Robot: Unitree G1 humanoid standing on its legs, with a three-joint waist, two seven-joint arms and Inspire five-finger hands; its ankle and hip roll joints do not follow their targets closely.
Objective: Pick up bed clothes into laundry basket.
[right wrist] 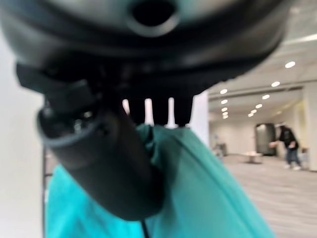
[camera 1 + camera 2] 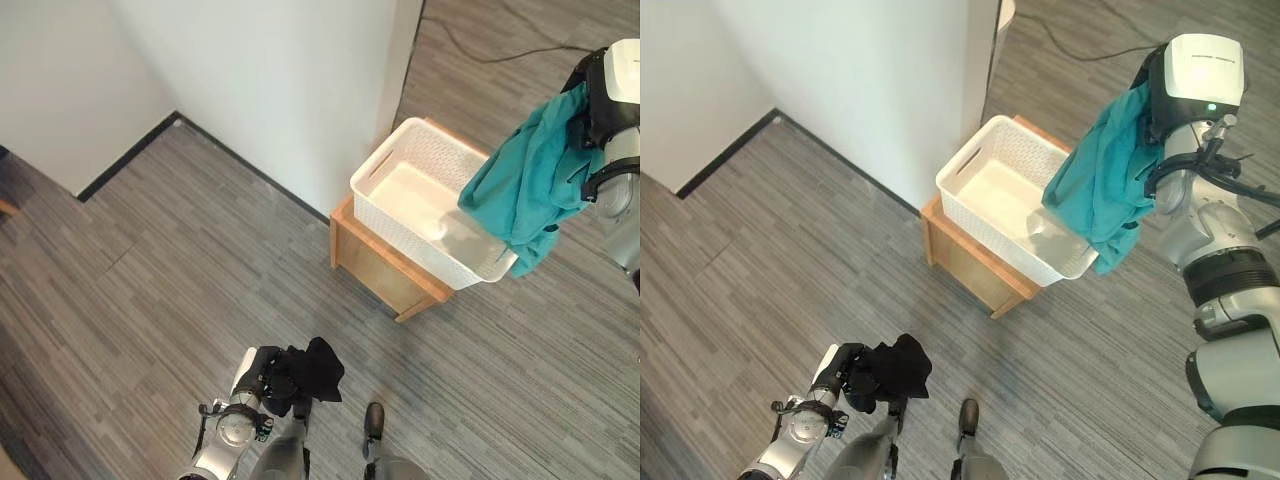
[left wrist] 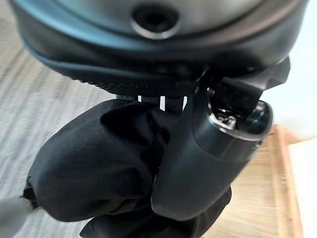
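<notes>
Above the white basket [image 2: 420, 195], teal cloth [image 2: 530, 175] hangs crumpled from the right hand's [image 1: 106, 158] clamped fingers; left hand [image 3: 208, 153] grips black cloth [image 3: 94, 168].

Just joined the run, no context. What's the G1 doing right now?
It is collecting clothes into a white laundry basket that sits on a low wooden stand beside a white wall. The right hand, raised high, is shut on a teal garment that hangs over the basket's far corner, not yet inside. The left hand, held low over the grey floor, is shut on a bunched black garment. The basket looks empty so far.
</notes>
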